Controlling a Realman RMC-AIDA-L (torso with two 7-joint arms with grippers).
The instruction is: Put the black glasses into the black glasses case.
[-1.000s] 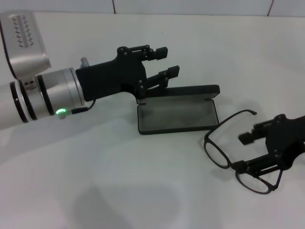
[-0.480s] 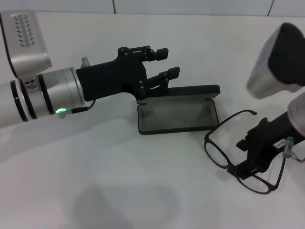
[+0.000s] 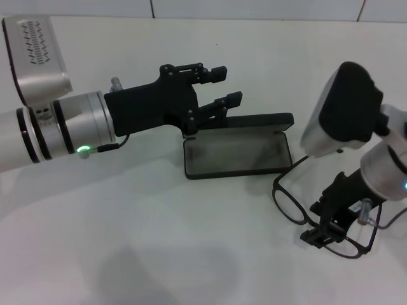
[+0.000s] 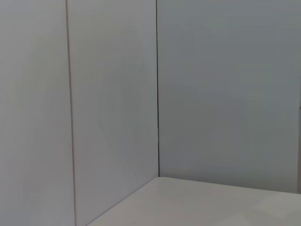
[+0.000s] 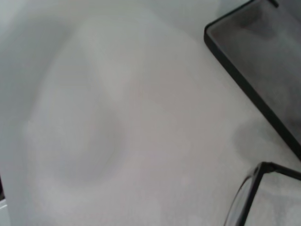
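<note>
The black glasses case (image 3: 235,152) lies open in the middle of the white table, grey lining up and lid raised at the back. My left gripper (image 3: 224,85) is open and empty, hovering just behind the lid's left end. The black glasses (image 3: 289,202) lie unfolded on the table right of the case. My right gripper (image 3: 318,222) points down over their frame, its fingers apart on either side of the bridge. The right wrist view shows a corner of the case (image 5: 263,70) and part of the glasses' rim (image 5: 249,197).
The white table (image 3: 159,241) spreads to the left and front of the case. A tiled wall (image 3: 254,7) runs along the back edge. The left wrist view shows only wall panels (image 4: 211,94) and a strip of table.
My right arm has turned and moved downward, bringing its gripper lower over the glasses. The left arm, case and glasses have stayed put.
</note>
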